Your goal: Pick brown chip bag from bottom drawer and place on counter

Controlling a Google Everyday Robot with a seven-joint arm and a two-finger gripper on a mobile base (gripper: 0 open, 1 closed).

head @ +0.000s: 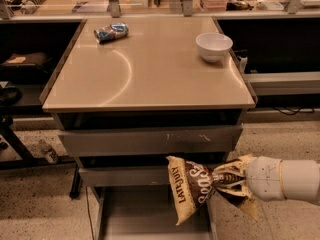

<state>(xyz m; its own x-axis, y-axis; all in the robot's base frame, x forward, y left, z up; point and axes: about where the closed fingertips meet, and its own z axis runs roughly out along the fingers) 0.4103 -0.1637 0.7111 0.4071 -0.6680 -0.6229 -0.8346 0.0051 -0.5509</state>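
Desk (150,79): large square top, glossy beige, thin metal rim, seated on a grey metal drawer cabinet. Overhead light reflects off it in a curved streak.

Upper drawer front (150,141) and middle drawer front (125,175): flat grey metal, both pushed in.

Bottom drawer (145,214): pulled out, a shallow wide tray with a smooth grey floor.

Arm (287,180): white, rounded casing, entering from the right edge at the level of the lower drawers.

Brown chip bag (192,186): dark brown crinkled foil with tan-yellow edges and white script lettering. It is held in the air above the right side of the bottom drawer, hanging tilted and clear of the desk.

Claw (229,182): clamped on the bag's bunched right end.

Bowl (214,45): white, round, at the desk's far right.

Drink can: blue and silver, lying on its side, far left of the desk
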